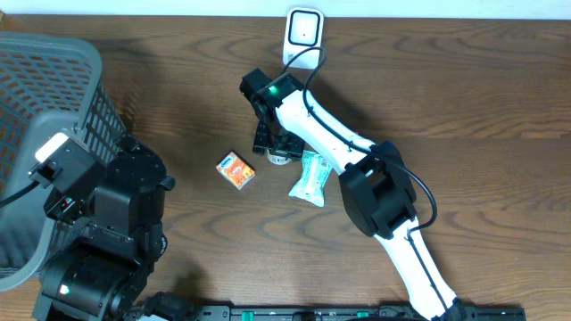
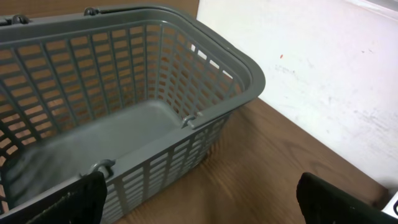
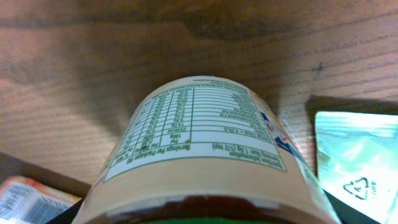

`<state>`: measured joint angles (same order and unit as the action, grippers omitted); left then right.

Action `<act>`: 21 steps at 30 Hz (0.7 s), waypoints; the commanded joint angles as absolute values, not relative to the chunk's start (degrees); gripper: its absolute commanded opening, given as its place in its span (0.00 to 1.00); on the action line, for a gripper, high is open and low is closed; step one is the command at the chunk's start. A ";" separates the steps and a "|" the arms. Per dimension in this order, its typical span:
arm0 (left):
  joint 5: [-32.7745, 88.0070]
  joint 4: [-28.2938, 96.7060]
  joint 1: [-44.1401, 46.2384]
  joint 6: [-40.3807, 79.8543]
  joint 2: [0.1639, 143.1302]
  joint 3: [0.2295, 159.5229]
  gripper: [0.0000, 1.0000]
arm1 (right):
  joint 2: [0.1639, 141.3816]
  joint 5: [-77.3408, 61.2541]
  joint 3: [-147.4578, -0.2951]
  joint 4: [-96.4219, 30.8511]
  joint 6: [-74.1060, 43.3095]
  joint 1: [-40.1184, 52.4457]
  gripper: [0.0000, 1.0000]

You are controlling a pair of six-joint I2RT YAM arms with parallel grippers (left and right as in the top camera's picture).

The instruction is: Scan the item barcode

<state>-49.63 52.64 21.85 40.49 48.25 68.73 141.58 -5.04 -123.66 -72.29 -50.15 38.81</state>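
Note:
A jar point(image 3: 199, 124) with a cream nutrition label and a green lid stands upright on the wooden table. It fills the right wrist view. My right gripper point(image 1: 275, 147) reaches down over the jar point(image 1: 280, 159), one jaw on each side, and the jar hides whether they press on it. A white scanner point(image 1: 303, 31) stands at the table's far edge. In the left wrist view my left gripper point(image 2: 208, 208) hangs wide open beside the basket, holding nothing.
A grey plastic basket point(image 2: 186, 74) stands at the left point(image 1: 36, 98). An orange box point(image 1: 236, 170) lies left of the jar and a teal pouch point(image 1: 310, 177) lies to its right. Both show in the right wrist view: the box point(image 3: 25, 199) and the pouch point(image 3: 360, 162).

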 commanded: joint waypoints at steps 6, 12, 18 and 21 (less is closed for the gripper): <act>-50.15 53.98 21.54 40.77 48.23 69.60 0.98 | 141.97 -7.94 -125.95 -73.69 -37.87 38.13 0.60; -50.15 53.98 21.54 40.77 48.23 69.60 0.98 | 141.99 7.29 -125.89 -72.60 -28.73 39.46 0.61; -50.15 53.98 21.54 40.77 48.23 69.60 0.98 | 141.99 8.47 -125.89 -71.46 -24.77 40.66 0.79; -50.15 53.95 21.54 40.77 48.23 69.60 0.98 | 141.99 8.25 -125.89 -71.61 -26.00 41.28 0.87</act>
